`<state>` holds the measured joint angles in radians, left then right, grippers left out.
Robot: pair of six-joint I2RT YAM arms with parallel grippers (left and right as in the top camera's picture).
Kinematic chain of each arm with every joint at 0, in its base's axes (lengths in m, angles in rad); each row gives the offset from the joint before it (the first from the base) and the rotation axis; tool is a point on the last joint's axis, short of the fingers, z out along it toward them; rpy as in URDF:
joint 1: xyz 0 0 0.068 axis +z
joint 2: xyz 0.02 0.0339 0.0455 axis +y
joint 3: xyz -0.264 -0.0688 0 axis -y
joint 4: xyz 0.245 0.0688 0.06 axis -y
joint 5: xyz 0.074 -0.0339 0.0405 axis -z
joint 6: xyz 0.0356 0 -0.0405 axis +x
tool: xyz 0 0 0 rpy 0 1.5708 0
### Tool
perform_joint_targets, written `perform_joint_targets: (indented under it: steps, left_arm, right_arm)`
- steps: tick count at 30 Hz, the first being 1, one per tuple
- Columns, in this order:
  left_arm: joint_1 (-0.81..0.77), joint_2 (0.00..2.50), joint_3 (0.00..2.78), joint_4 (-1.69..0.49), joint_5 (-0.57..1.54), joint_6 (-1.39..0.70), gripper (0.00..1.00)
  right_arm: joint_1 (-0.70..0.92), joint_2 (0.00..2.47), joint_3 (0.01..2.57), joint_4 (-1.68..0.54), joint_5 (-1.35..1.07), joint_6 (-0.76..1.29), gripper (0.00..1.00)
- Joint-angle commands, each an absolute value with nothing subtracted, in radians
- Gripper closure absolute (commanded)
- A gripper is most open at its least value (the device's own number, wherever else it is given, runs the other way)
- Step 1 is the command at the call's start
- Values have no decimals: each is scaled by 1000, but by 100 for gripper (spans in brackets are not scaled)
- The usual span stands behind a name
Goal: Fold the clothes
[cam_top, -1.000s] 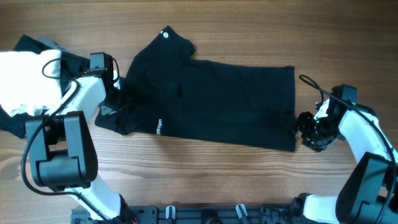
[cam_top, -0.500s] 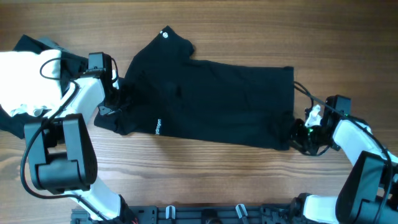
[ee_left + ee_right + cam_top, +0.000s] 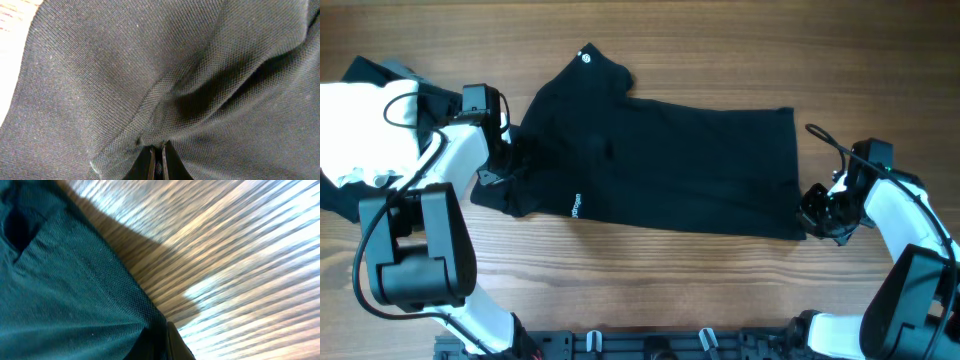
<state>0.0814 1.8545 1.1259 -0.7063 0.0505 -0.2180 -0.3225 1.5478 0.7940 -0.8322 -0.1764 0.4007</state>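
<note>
right gripper (image 3: 813, 211) drew back rightward, clamped on black shirt (image 3: 670, 160); left gripper (image 3: 508, 158) still, clamped on it too.

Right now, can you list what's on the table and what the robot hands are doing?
table: brown wood
black shirt: spread flat, white lettering low on its left
other clothes: white and black pile, far left
left gripper: shut on the black shirt's left end
right gripper: shut on the black shirt's lower right corner
</note>
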Motion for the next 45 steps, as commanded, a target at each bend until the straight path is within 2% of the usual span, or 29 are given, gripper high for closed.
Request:
perform_joint_targets:
  steps: [1, 11, 12, 13, 18, 22, 24, 31, 36, 40, 45]
  left_arm:
    - [95, 1831, 1180, -710, 10, -216, 96]
    - [95, 1831, 1207, -667, 11, -216, 92]
    - [95, 1831, 1207, -651, 14, -216, 87]
    - [94, 1831, 1207, -639, 27, -216, 73]
    - [94, 1831, 1212, -714, 116, -216, 52]
    - [95, 1831, 1212, -854, 141, -204, 52]
    - [94, 1831, 1210, -913, 146, -184, 60]
    - [89, 1831, 1208, -949, 150, -163, 70]
    - [89, 1831, 1208, -945, 246, -159, 64]
    - [89, 1831, 1208, -936, 281, -68, 58]
    - [82, 1833, 1185, -924, 229, -56, 56]
  right_arm:
    - [-329, 1560, 839, -842, -59, 434, 96]
    - [-329, 1560, 846, -841, -47, 425, 96]
    - [-329, 1560, 846, -841, -47, 424, 96]
    - [-329, 1560, 846, -839, -48, 419, 96]
    - [-329, 1560, 846, -840, -51, 418, 96]
    - [-329, 1560, 845, -839, -51, 418, 96]
    - [-329, 1560, 846, -837, -51, 418, 96]
    - [-329, 1560, 845, -835, -51, 419, 96]
    - [-329, 1560, 845, -835, -51, 418, 96]
    - [-329, 1560, 845, -835, -51, 419, 96]
    - [-329, 1560, 845, -834, -51, 418, 96]
